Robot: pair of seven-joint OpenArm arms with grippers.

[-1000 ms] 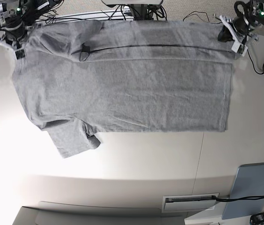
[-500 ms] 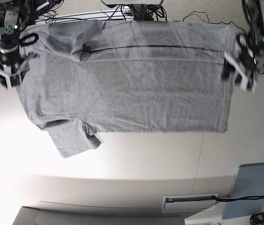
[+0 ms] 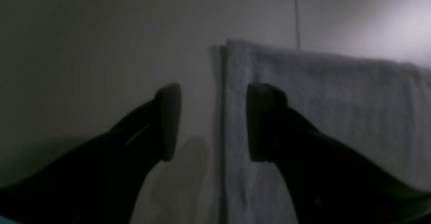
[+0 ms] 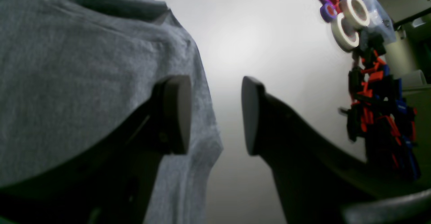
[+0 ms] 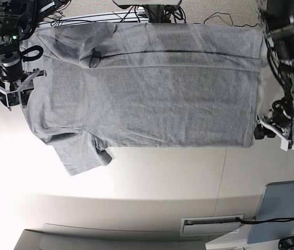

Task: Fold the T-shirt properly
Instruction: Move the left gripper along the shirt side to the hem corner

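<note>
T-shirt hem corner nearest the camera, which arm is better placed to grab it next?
Probably the left: the left gripper hangs open beside that corner of the T-shirt, while the right gripper sits at the shoulder end.

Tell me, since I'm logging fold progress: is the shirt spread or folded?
Mostly spread: the T-shirt lies flat on the table, far strip folded over.

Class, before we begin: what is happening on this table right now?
A two-armed robot is working on folding a grey T-shirt spread flat on a white table. Neither gripper holds the cloth at this moment. The left gripper is open beside the shirt's bottom hem corner, one finger over the fabric and one over bare table. The right gripper is open at the shirt's shoulder edge. One sleeve sticks out towards the camera.
</note>
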